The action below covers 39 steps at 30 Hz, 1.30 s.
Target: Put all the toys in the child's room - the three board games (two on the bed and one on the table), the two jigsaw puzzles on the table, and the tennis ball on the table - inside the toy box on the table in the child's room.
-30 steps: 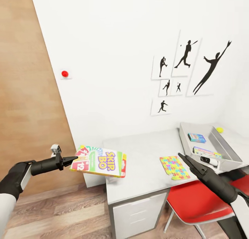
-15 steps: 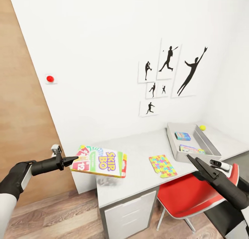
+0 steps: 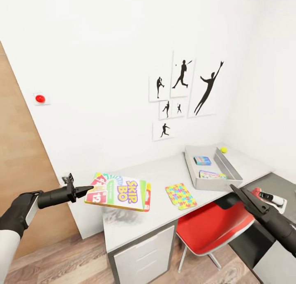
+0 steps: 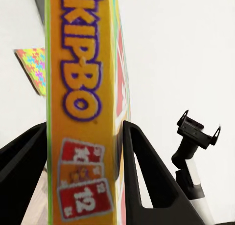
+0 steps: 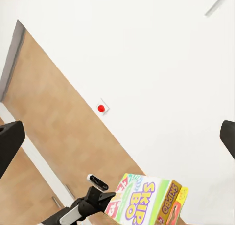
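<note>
Head view: the left gripper, at lower left of the frame, is clamped on the left edge of the Skip-Bo box, which it holds flat in the air over the left end of the table. The step in hand looks like the carry: this game is on its way to the toy box, at right of centre on the table by the wall. A blue game and another flat printed item already lie inside it; the ball sits on the table just beyond its far rim, and one jigsaw lies on the table between the held box and the bin. The next move calls for closing in, lifting over the bin's near wall and letting go. The red chair stands tucked under the table front, so the open floor is to its left. The right gripper, at lower right, carries nothing; its fingers stand wide apart.

Left wrist view: both fingers press the box's orange spine, with the jigsaw at the left edge.

Right wrist view: fingertips sit at opposite frame edges, so the jaws stand apart; the Skip-Bo box shows at the bottom.
</note>
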### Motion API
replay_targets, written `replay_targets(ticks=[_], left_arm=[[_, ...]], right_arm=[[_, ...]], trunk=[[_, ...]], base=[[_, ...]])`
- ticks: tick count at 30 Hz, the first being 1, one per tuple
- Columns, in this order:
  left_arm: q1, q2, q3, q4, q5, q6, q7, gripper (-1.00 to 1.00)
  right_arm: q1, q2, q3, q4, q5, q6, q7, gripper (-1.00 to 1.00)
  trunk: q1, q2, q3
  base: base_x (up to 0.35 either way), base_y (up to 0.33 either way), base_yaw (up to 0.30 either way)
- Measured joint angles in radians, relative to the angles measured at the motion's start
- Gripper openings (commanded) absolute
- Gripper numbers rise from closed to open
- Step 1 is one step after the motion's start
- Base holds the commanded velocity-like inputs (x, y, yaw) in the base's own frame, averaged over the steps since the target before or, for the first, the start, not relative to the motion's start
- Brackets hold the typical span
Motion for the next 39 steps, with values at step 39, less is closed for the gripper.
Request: replay_targets(ticks=[39], left_arm=[[0.002,-0.001,0.006,-0.001,0.004,-0.033,0.0,-1.0]], right_arm=[[0.002,0.002,-0.011,0.0,0.008,-0.008,-0.001,1.0]], trunk=[[0.0,0.0,0.023]], base=[[0.135,-0.169,-0.068]])
